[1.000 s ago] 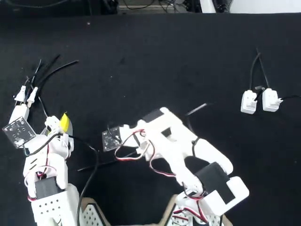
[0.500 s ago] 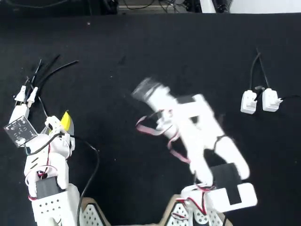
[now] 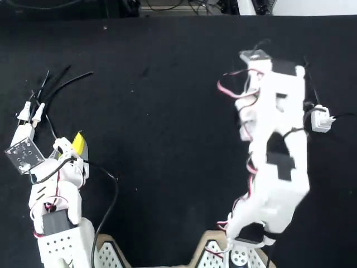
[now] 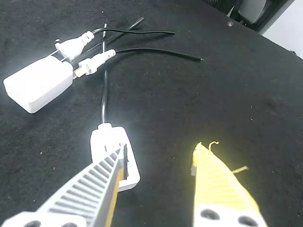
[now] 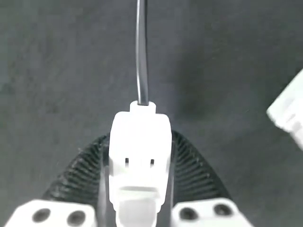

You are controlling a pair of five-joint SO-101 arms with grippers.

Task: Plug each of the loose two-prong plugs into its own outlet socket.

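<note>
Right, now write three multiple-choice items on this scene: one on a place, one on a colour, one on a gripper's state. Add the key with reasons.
1. Where on the table do the two loose plugs lie?
A) at its centre
B) on its far left side
C) at its right edge

2. What colour is the cord on the socket in the right gripper?
A) red
B) yellow
C) black

3. How is the left gripper?
A) open, holding nothing
B) shut on a plug
C) shut on a cord

Key: 1 B, the high view shows both plugs far left. 2 C, the right wrist view shows a black cord leaving the socket. 3 A, the left wrist view shows bare cloth between its spread fingers.
</note>
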